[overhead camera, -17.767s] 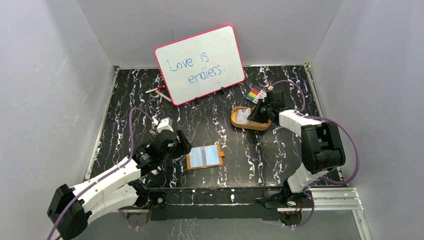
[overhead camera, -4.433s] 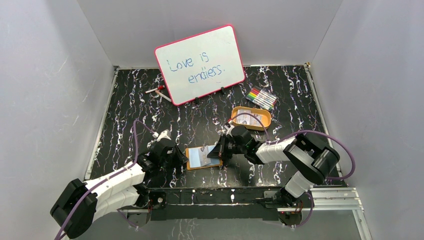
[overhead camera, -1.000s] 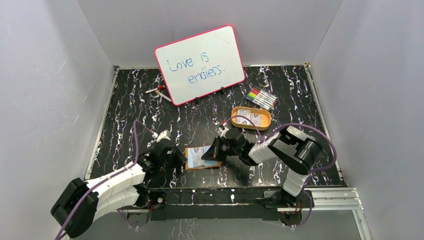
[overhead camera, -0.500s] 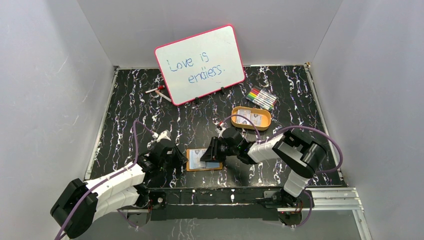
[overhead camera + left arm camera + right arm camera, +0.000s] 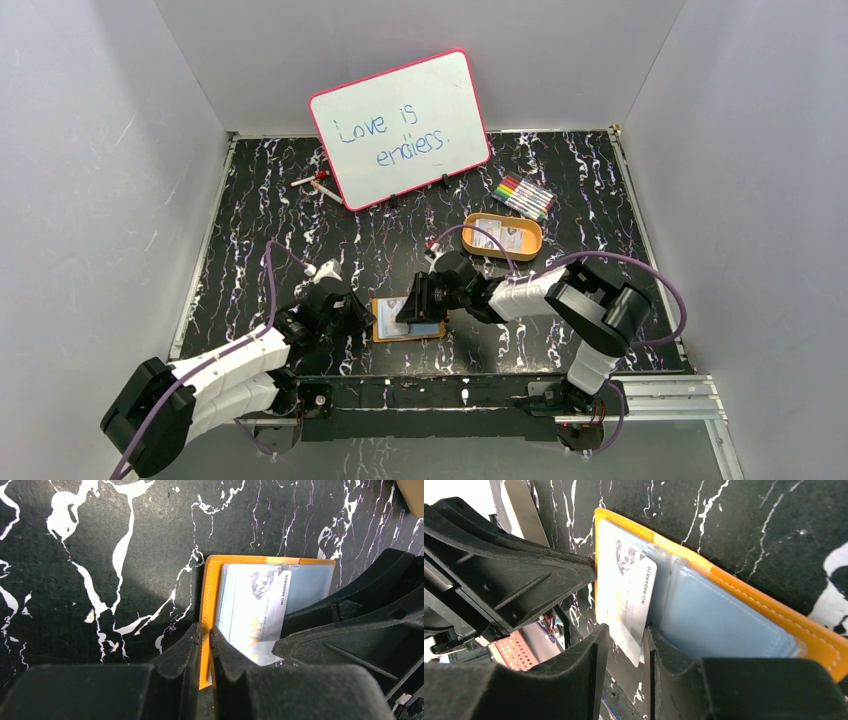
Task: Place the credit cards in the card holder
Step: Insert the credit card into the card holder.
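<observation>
The orange card holder (image 5: 384, 320) lies open on the table near the front. My left gripper (image 5: 206, 630) is shut on the left edge of its cover (image 5: 209, 595). A pale credit card (image 5: 260, 610) marked VIP sits slanted, partly inside a clear sleeve, with its lower end sticking out. My right gripper (image 5: 626, 635) is open, and that free end of the card (image 5: 626, 587) hangs between its parted fingers. The wallet's orange rim (image 5: 749, 592) runs along the right. More credit cards (image 5: 497, 233) lie in the orange tray.
The orange oval tray (image 5: 530, 246) stands behind and to the right of the wallet. Several coloured markers (image 5: 523, 195) lie further back on the right. A pink-rimmed whiteboard (image 5: 400, 128) leans at the back, with a red pen (image 5: 315, 181) to its left.
My right gripper has opened and let go of the card, which stays in the sleeve. The right arm has moved well left from the tray to the wallet. The left gripper has closed on the cover.
</observation>
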